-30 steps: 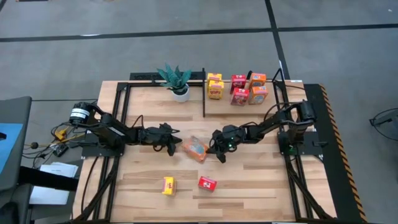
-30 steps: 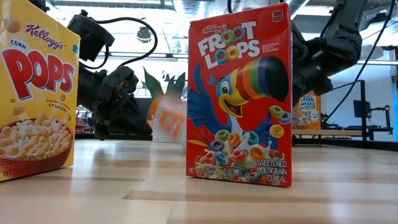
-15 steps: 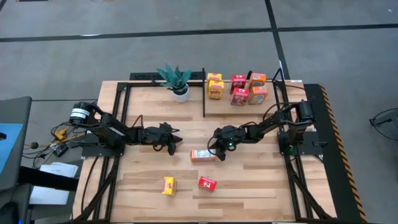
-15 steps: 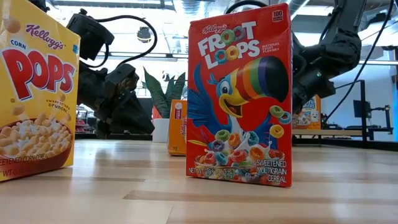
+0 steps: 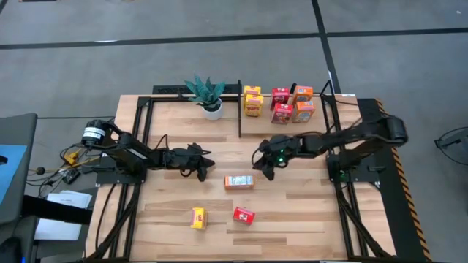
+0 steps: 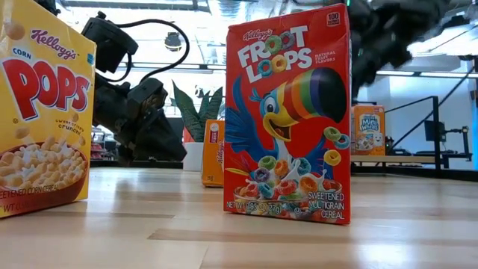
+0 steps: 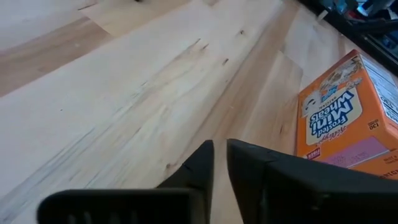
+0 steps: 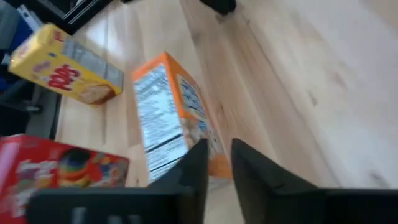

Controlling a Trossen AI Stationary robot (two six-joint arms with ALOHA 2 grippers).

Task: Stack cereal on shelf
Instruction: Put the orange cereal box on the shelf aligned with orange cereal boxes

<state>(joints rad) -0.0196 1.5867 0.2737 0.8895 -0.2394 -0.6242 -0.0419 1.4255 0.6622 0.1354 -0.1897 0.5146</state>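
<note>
Orange box: a Frosted Mini-Wheats box stands free on the table near its centre, touching neither tool; in the low view only a strip of it shows, the rest hidden behind the Froot Loops box
Left tool: at the orange box's 10 o'clock, apart from it, fingers nearly together, a thin gap between them, nothing held
Right tool: at the box's 1 o'clock, raised and blurred in the low view; fingers a narrow slit apart, holding nothing
Front boxes: Corn Pops box at 7 o'clock, cut off at the low view's edge; Froot Loops box at 6 o'clock
Shelf: the shelf at 1 o'clock carries six small cereal boxes, prints too small to read from above
Plant: potted plant at 11 o'clock
</note>
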